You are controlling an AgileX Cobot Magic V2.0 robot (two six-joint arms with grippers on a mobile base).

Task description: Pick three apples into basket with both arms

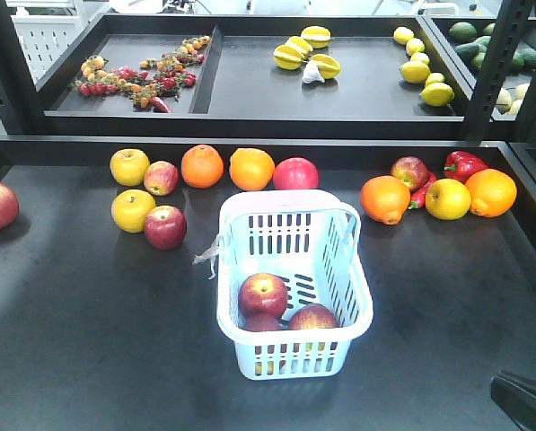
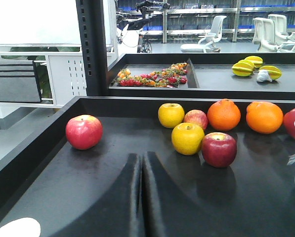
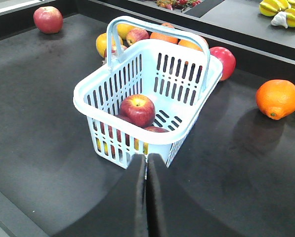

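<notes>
Three apples sit inside the basket at the middle of the black table, one on top, two beneath. Outside it I count five more red apples, three yellow apples, four oranges. Left gripper and right gripper both have fingers pressed together, holding nothing. No readable writing anywhere.
</notes>
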